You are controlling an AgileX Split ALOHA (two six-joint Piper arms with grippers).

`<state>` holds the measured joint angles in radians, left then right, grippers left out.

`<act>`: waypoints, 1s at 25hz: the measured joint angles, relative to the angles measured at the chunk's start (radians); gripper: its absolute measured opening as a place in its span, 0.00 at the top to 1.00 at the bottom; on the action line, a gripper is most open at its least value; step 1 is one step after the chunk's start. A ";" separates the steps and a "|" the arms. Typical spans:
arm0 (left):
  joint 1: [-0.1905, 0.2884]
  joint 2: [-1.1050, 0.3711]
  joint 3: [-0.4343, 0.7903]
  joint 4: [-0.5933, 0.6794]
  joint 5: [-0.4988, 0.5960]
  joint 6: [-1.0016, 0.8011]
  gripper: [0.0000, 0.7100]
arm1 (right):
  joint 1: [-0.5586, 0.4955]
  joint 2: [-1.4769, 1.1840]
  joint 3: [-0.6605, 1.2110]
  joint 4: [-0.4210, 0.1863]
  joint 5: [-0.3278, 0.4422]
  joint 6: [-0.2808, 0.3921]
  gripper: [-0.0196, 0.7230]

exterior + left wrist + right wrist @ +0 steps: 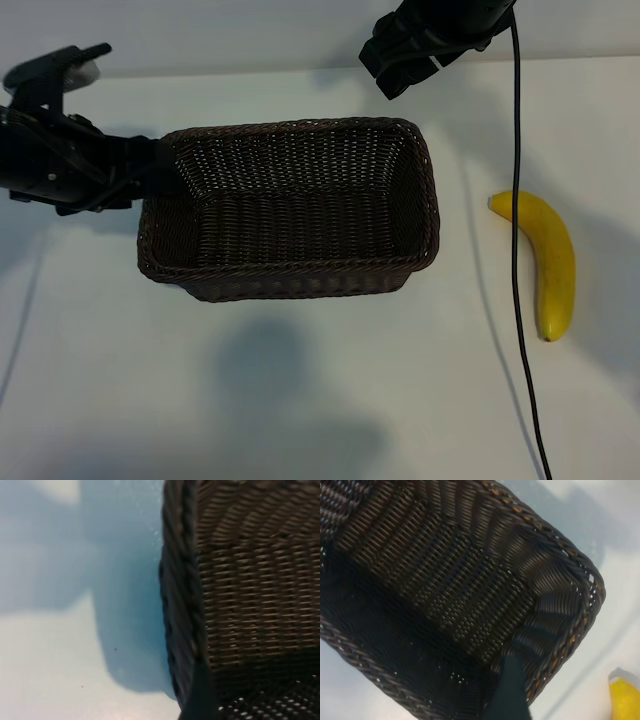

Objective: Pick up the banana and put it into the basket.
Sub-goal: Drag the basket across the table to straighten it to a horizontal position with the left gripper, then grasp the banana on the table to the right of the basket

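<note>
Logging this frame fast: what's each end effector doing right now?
Left end effector: at the basket's left rim, holding nothing that I can see.
Right end effector: open, empty, above the basket's far edge; banana on the table.

- A robot test bench, lab-like: a bare white surface under even lighting.
- Two black robot arms reach in from either side, and a black cable trails across.
- Only staged props: one wicker basket, one banana.
</note>
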<state>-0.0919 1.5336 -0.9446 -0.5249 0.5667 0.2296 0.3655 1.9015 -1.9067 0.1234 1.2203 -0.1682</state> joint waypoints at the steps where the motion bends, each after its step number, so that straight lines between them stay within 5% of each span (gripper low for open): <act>1: 0.000 -0.011 0.000 0.020 0.006 -0.015 0.16 | 0.000 0.000 0.000 0.000 0.000 0.000 0.17; 9: 0.000 -0.116 0.000 0.187 0.067 -0.150 0.16 | 0.000 0.000 0.000 0.000 0.001 0.000 0.17; 25: 0.000 -0.226 -0.140 0.208 0.204 -0.171 0.16 | 0.000 0.000 0.000 0.003 0.000 0.001 0.18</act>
<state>-0.0919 1.3075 -1.0841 -0.3173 0.7707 0.0582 0.3655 1.9015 -1.9067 0.1263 1.2200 -0.1672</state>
